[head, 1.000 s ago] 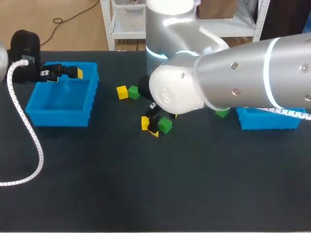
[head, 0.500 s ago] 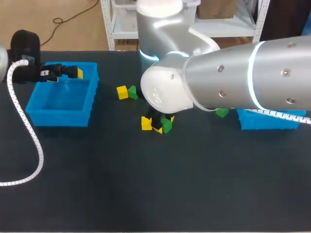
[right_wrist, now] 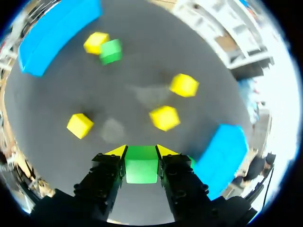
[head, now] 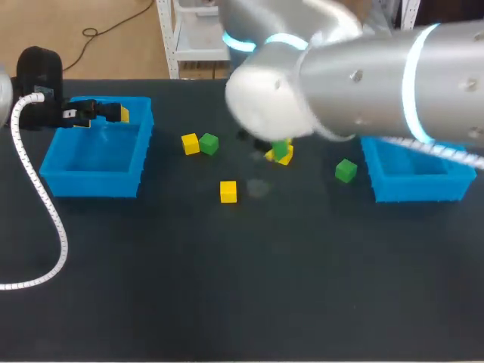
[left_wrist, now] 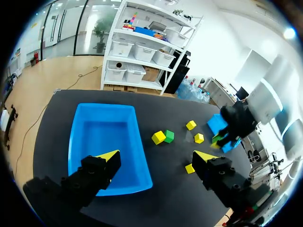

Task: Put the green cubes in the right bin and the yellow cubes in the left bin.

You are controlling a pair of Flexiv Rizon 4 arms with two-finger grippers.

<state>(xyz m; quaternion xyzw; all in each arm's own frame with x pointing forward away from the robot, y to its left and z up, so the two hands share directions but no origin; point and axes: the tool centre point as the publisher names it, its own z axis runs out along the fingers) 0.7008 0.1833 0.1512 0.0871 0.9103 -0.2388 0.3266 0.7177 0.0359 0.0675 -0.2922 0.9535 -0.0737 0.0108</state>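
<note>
Presently grips a green cube point(right_wrist: 141, 170) in the right tool point(right_wrist: 141, 152): both yellow-tipped fingers pressed against opposite sides, holding it clear of the dark tabletop point(head: 227, 287). Hangs, by the head view, just past the tabletop's middle, short of the right bin point(head: 414, 190) and not over it. Looks down, from the right wrist, on a nearer yellow cube point(right_wrist: 164, 117) and a farther yellow cube point(right_wrist: 184, 84), lying apart on the tabletop ahead of the fingers, with the right bin off to one side. Spreads the left tool point(left_wrist: 156, 157) wide, with nothing between its fingers, above the left bin point(left_wrist: 106, 135), close to the bin's far wall in the head view. Elsewhere on the tabletop: a paired yellow cube point(head: 190, 144) just beside a paired green cube point(head: 209, 143), between the left bin and the middle; a lone yellow cube point(head: 228, 191) nearer the front edge, apart from that pair; a loose green cube point(head: 345, 170) near the right bin's wall, outside it.
</note>
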